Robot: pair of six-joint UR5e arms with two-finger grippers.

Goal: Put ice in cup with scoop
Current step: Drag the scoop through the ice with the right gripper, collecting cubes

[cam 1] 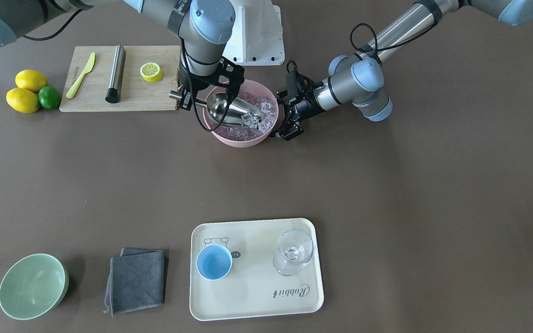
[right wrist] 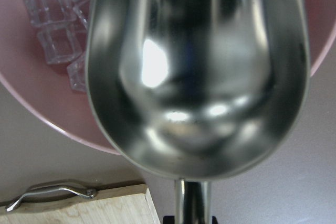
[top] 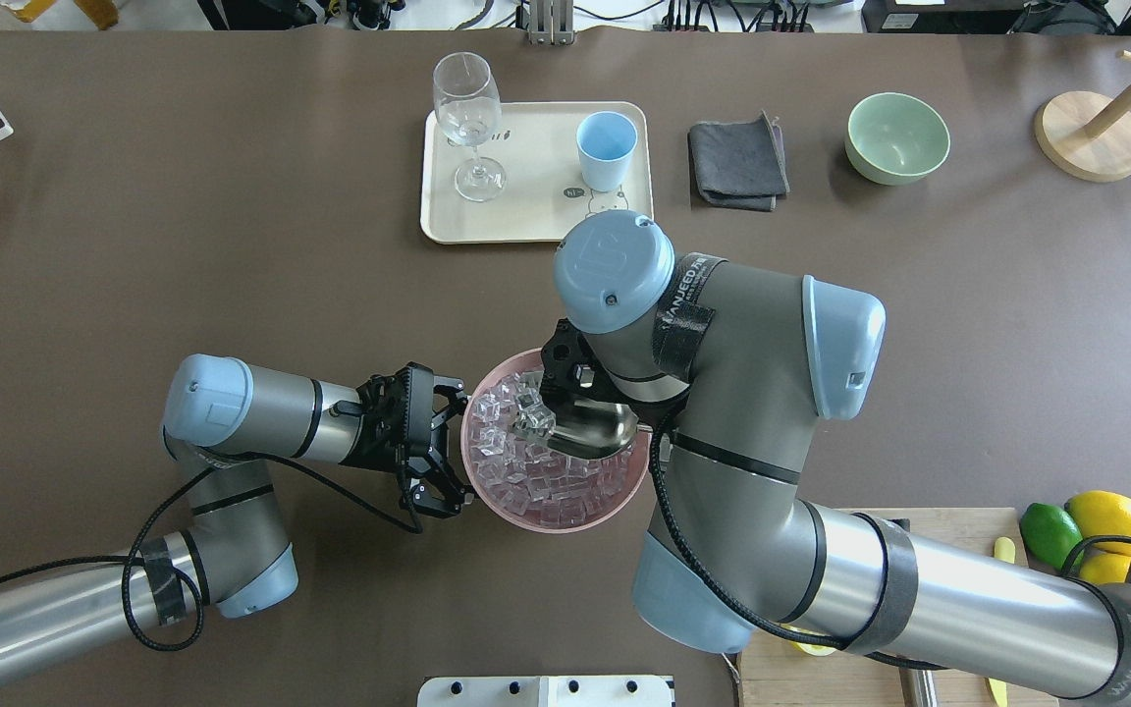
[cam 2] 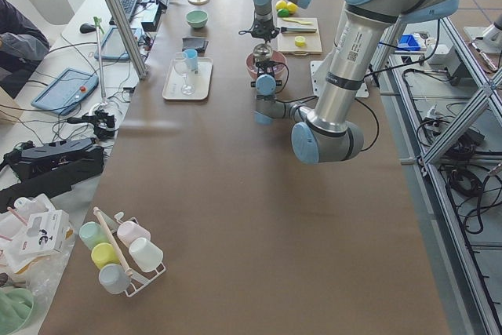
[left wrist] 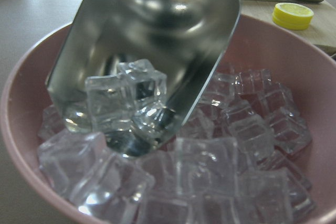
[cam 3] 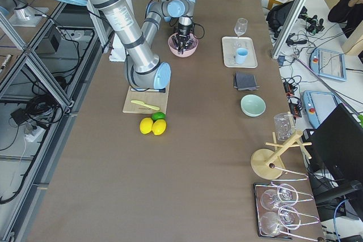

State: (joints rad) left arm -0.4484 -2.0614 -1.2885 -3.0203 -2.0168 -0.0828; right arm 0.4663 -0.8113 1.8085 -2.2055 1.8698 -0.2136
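Observation:
A pink bowl (cam 1: 238, 138) full of ice (cam 1: 267, 109) stands near the robot's base. My right gripper (cam 1: 184, 95) is shut on the handle of the steel scoop (cam 1: 229, 111). The scoop's trough lies tilted into the bowl with a few cubes (left wrist: 123, 95) at its mouth. From overhead the scoop (top: 595, 432) shows under my right wrist. My left gripper (top: 455, 447) is open, its fingers spread against the bowl's outer side. The light-blue cup (cam 1: 214, 262) stands upright on a cream tray (cam 1: 257, 296) at the table's far side, well away from both grippers.
A clear wine glass (cam 1: 293, 252) shares the tray. A grey cloth (cam 1: 137, 280) and a pale green bowl (cam 1: 33, 286) lie beside it. A cutting board (cam 1: 151, 97) with a steel cylinder (cam 1: 116, 74), yellow knife and lemon half adjoins the pink bowl; whole lemons (cam 1: 28, 90) lie beyond.

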